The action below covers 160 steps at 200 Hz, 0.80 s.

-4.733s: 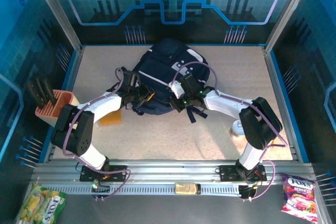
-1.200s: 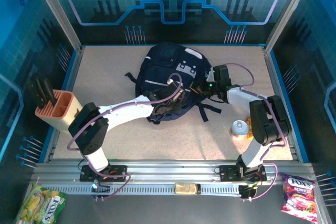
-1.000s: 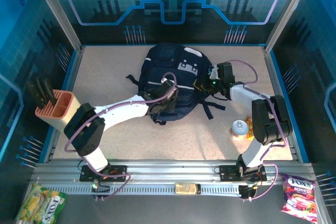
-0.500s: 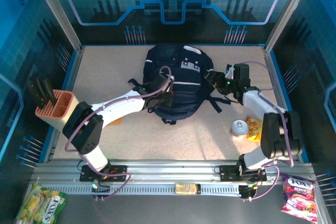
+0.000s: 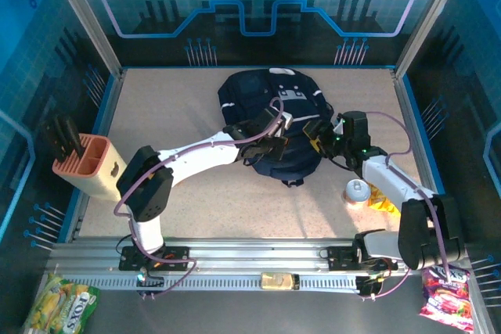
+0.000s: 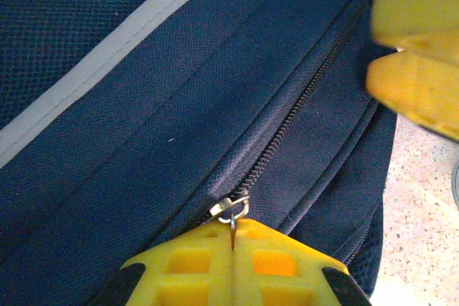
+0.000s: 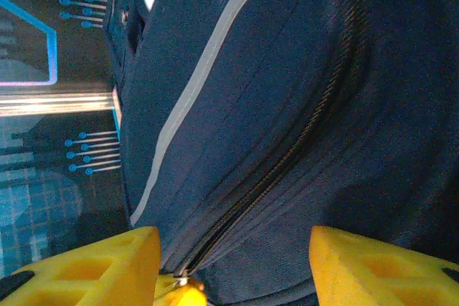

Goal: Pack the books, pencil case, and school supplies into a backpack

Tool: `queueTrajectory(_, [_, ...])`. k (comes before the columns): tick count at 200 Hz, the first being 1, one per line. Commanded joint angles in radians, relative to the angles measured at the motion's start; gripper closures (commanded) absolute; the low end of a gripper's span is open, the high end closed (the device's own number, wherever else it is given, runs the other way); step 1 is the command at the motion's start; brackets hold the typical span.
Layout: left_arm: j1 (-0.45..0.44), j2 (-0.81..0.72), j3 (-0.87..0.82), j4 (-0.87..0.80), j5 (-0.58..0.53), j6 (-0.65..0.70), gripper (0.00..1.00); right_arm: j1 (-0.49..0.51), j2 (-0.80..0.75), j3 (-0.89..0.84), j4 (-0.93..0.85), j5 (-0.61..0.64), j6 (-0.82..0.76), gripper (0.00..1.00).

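Note:
The dark navy backpack (image 5: 275,111) lies flat at the middle back of the table, its pale stripe (image 6: 107,51) running across the fabric. My left gripper (image 5: 283,143) rests on its near right side, shut (image 6: 233,233) on the metal zipper pull (image 6: 231,211) of a closed zipper. My right gripper (image 5: 315,137) sits just right of it, open (image 7: 229,277), its yellow fingers (image 7: 97,270) straddling the same zipper line (image 7: 287,155) without holding anything. The books, pencil case and school supplies are out of view.
A pink rack (image 5: 81,160) with black pieces stands at the left edge. A small can (image 5: 357,190) and a yellow packet (image 5: 382,199) lie right of the backpack, beside the right arm. Bare tabletop (image 5: 235,201) stretches in front of the bag.
The backpack has slid and turned toward the right. My left gripper moved right along it, still shut. The right gripper has opened and let go of the bag, shifting right.

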Motion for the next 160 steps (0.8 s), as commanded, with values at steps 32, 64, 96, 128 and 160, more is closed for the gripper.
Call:
queueTrajectory(32, [-0.008,0.007,0.034,0.020,0.031,0.013,1.00,0.037,0.051,0.031,0.027,0.034,0.040,0.46])
queueTrajectory(64, [-0.008,0.007,0.026,0.015,0.037,0.019,1.00,0.039,0.088,0.057,0.017,0.038,0.030,0.52])
queueTrajectory(96, [-0.008,0.008,0.026,-0.004,0.032,0.036,1.00,0.038,0.130,0.104,-0.014,0.048,0.000,0.55])
queueTrajectory(128, [-0.007,-0.010,0.006,-0.028,0.001,0.055,1.00,0.037,0.162,0.133,-0.056,0.071,-0.027,0.64])
queueTrajectory(160, [-0.003,-0.047,-0.040,-0.041,-0.035,0.062,1.00,0.034,0.167,0.147,-0.103,0.126,-0.074,0.76])
